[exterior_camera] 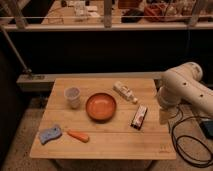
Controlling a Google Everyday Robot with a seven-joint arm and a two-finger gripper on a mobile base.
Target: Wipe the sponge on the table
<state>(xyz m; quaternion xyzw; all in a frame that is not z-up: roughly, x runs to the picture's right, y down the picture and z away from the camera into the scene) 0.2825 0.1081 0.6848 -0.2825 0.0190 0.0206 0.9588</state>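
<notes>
The light-blue sponge [50, 134] lies flat near the front left corner of the wooden table [115, 146], with an orange carrot [78, 135] just to its right. My white arm [182, 89] reaches in from the right. The gripper [164, 116] hangs below it at the table's right edge, far from the sponge and with nothing seen in it.
On the table stand a pale cup [73, 97] at the back left and an orange bowl [101, 106] in the middle. A small bottle [125, 92] lies behind the bowl, and a dark snack packet [139, 116] lies to its right. Black cables [192, 142] lie on the floor at right. A dark cluttered bench [100, 15] runs behind.
</notes>
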